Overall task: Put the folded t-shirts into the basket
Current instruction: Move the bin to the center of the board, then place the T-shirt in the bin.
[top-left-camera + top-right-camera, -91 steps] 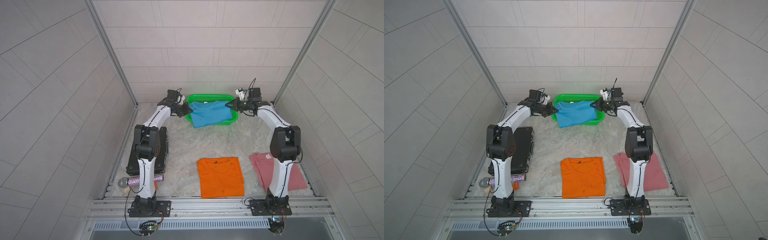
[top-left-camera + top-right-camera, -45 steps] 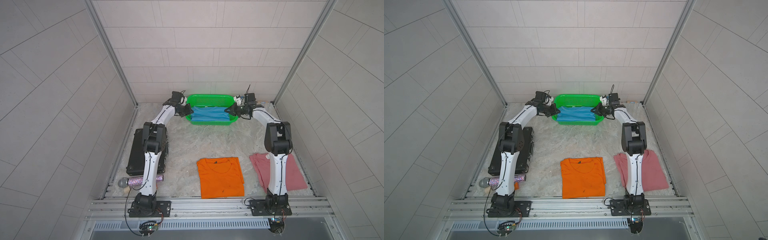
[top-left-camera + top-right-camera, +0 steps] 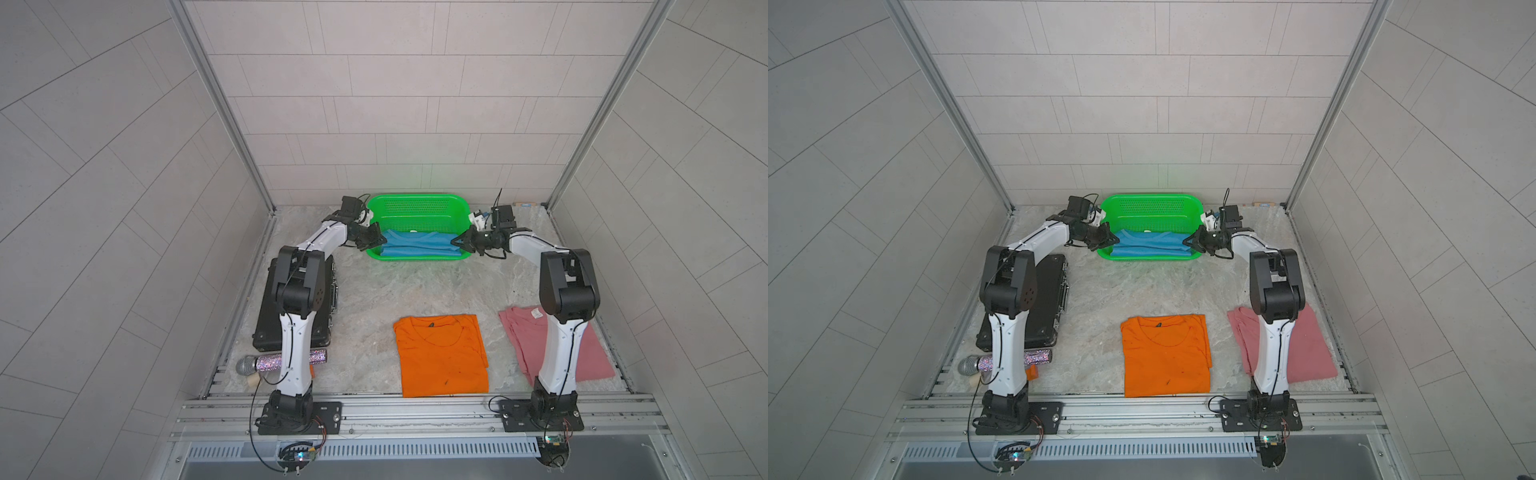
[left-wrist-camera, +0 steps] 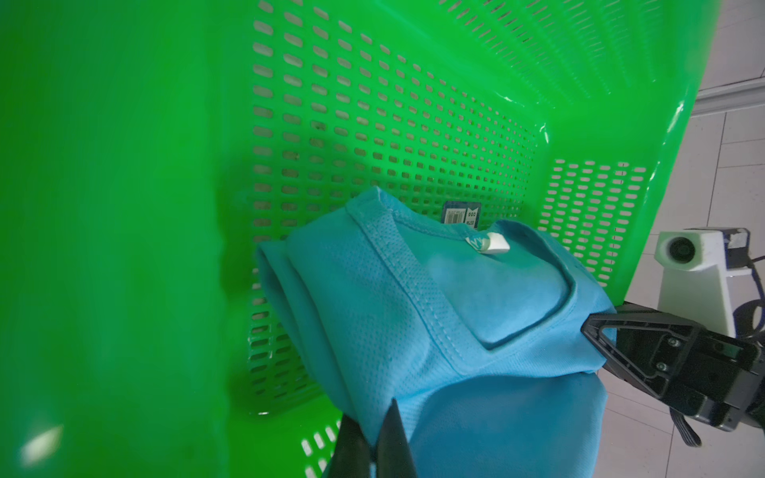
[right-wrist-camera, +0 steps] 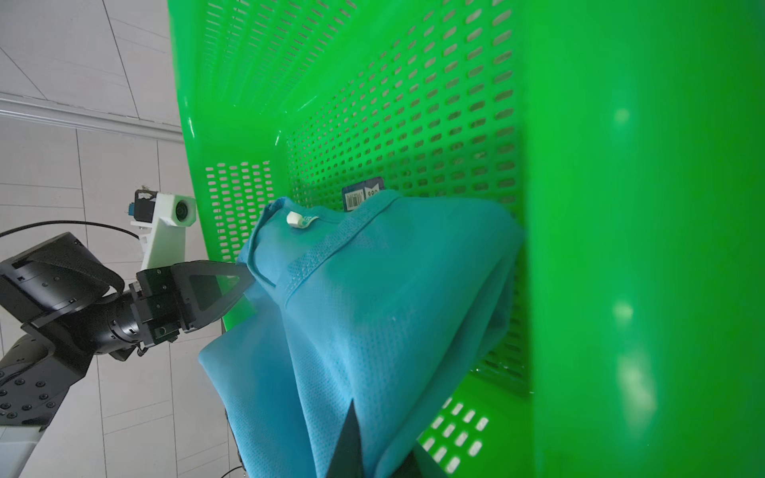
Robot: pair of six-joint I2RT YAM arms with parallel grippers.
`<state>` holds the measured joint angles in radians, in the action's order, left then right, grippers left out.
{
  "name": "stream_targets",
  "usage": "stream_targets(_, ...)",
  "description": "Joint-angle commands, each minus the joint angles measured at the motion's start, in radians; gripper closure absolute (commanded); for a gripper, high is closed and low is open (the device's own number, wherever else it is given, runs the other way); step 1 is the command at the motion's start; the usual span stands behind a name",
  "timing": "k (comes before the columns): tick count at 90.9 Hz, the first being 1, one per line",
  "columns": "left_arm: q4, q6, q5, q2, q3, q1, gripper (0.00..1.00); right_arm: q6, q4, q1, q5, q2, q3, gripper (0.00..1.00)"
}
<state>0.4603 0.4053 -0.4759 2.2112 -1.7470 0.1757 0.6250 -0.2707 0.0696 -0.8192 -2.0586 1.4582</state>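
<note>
Both top views show three folded t-shirts [image 3: 415, 246] [image 3: 442, 357] [image 3: 594, 357] and one basket [image 3: 415, 212].

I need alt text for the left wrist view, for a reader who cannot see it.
A folded sky-blue t-shirt sits partly inside the green basket, pinched at opposite edges by the left gripper and the right gripper.

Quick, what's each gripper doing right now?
Left gripper: shut on the blue tee.
Right gripper: shut on the blue tee too.
</note>
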Motion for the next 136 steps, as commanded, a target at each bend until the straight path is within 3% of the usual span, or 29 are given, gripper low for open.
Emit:
stream_targets(1,0.024,0.003,-0.017,-0.06,0.051,-0.006,1.0,-0.022,-0.002,-0.005,0.003,0.066,-0.074,1.0)
stream_targets(32,0.082,-0.02,-0.051,-0.25,0.26,0.005,1.0,-0.021,-0.008,0.005,-0.002,0.283,-0.282,1.0)
stream_targets(43,0.036,-0.001,-0.048,-0.355,0.332,0.005,1.0,-0.024,-0.028,0.004,0.001,0.345,-0.284,1.0)
stream_targets(52,0.049,-0.015,-0.045,-0.382,0.284,0.005,1.0,-0.021,-0.047,0.004,0.003,0.366,-0.233,1.0)
stream_targets(94,0.125,0.007,-0.045,-0.111,-0.104,0.001,1.0,-0.006,-0.091,0.004,0.055,0.174,0.09,1.0)
stream_targets(114,0.163,-0.056,0.019,0.065,-0.16,0.0,1.0,-0.022,-0.064,0.005,0.102,0.076,-0.005,1.0)
stream_targets(132,0.187,-0.09,0.059,0.114,-0.17,0.003,1.0,-0.024,-0.031,0.008,0.117,0.061,-0.091,1.0)
stream_targets(136,0.209,-0.1,0.08,0.13,-0.187,0.003,1.0,-0.029,-0.044,0.007,0.122,0.055,-0.09,0.91)
